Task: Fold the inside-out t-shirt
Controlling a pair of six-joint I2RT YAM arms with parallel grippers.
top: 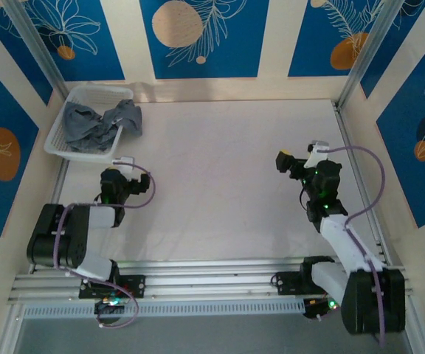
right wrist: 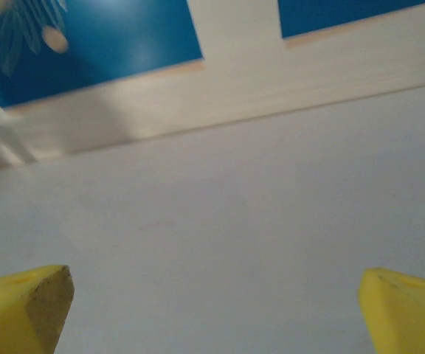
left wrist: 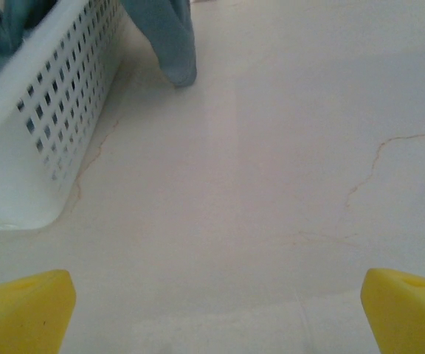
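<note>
The slate-grey t-shirt (top: pixel 99 122) lies crumpled in the white mesh basket (top: pixel 57 142) at the table's back left, one fold draped over the basket's right rim (left wrist: pixel 170 40). My left gripper (top: pixel 125 164) sits just in front of the basket, open, its yellow fingertips (left wrist: pixel 22 311) wide apart over bare table. My right gripper (top: pixel 295 158) hovers at the right side of the table, far from the shirt, open, with yellow fingertips (right wrist: pixel 23 307) spread and nothing between them.
The white tabletop (top: pixel 220 177) stretches between the two arms. Blue-and-cream patterned walls (top: pixel 198 37) enclose the table on three sides, with metal posts at the back corners. An aluminium rail (top: pixel 212 273) runs along the near edge by the arm bases.
</note>
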